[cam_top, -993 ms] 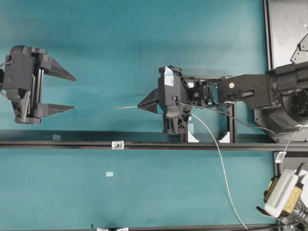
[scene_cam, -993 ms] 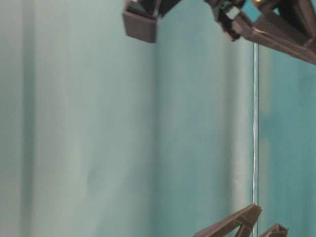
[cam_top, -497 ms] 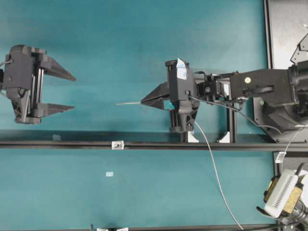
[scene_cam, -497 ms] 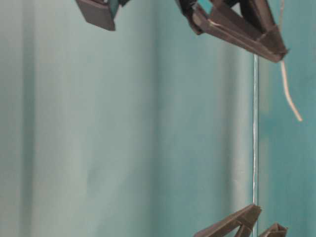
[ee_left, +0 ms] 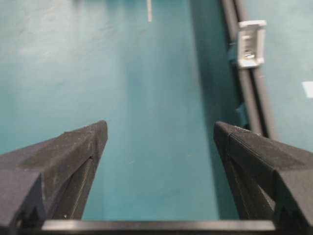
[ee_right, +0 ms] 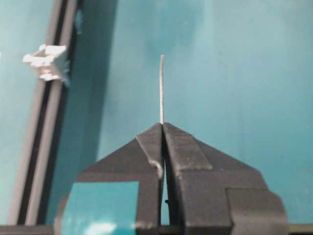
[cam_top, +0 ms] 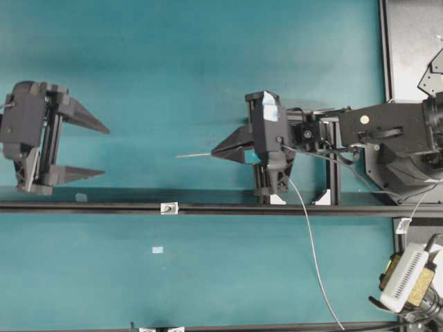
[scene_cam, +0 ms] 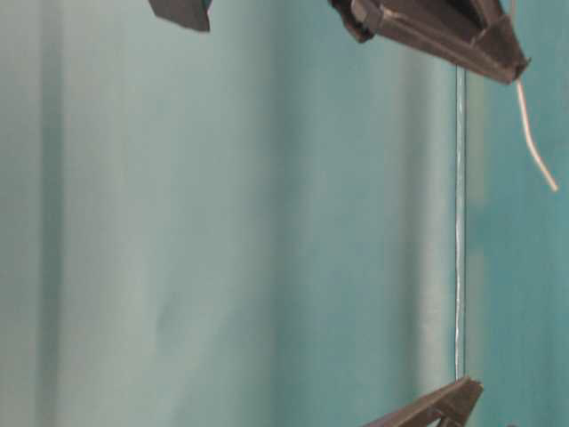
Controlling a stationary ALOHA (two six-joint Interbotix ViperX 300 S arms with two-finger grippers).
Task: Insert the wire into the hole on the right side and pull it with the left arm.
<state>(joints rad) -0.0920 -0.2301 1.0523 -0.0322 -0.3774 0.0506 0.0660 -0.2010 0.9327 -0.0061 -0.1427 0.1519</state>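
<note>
My right gripper (cam_top: 214,151) (ee_right: 162,125) is shut on the wire (cam_top: 194,155) (ee_right: 161,88). A short straight end sticks out to the left of its tips, and the rest trails off to the lower right (cam_top: 311,256). The hole is in a small silvery block (cam_top: 169,207) (ee_right: 46,61) (ee_left: 250,43) on the black rail (cam_top: 291,209), below and left of the wire tip. The wire end is apart from that block. Far to the left, my left gripper (cam_top: 105,151) (ee_left: 160,128) stands wide open and empty, pointing towards the wire tip (ee_left: 149,11).
Two white clip blocks (cam_top: 277,199) (cam_top: 322,199) stand on the rail under the right arm. A small pale patch (cam_top: 158,250) lies on the teal mat. A second rail (cam_top: 242,326) runs along the front edge. A beige device (cam_top: 405,278) sits at the lower right.
My right gripper has shifted a little to the right, carrying the wire tip with it, and has turned about its axis. The left gripper has drifted slightly down, still open.
</note>
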